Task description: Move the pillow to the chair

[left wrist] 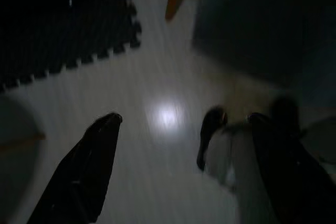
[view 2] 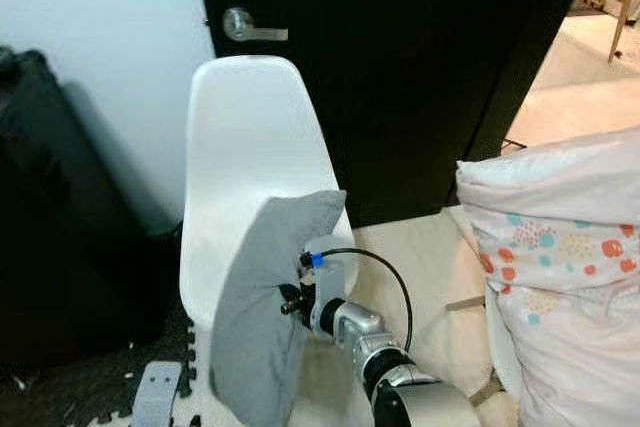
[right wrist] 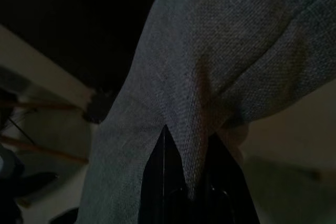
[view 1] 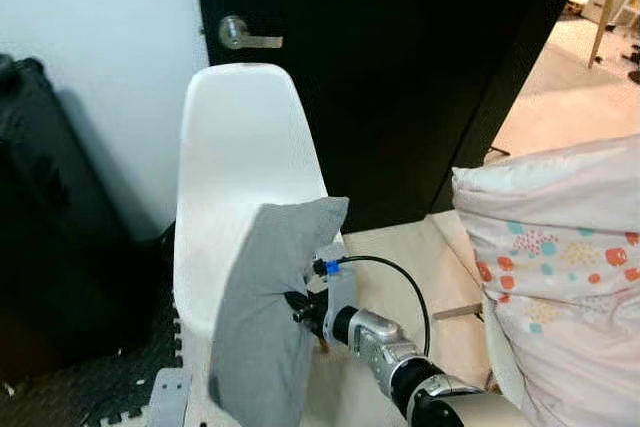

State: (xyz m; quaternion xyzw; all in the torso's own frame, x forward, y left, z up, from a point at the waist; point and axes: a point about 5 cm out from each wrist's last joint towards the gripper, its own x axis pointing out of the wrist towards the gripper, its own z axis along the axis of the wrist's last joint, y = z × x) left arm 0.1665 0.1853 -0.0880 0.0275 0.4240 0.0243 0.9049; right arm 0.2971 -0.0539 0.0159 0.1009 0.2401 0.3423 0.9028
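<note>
A grey pillow hangs upright in front of the white chair, covering the front of its seat. My right gripper is shut on the pillow's right edge, and the fabric puckers where the fingers pinch it. In the right wrist view the two black fingers clamp a fold of the grey pillow. The white chair stands against a black door. My left gripper hangs open over the pale floor.
A black door with a silver lever handle is behind the chair. A dark suitcase-like object stands at the left. A patterned white bedding bundle fills the right. Black foam mat tiles lie under the chair's left side.
</note>
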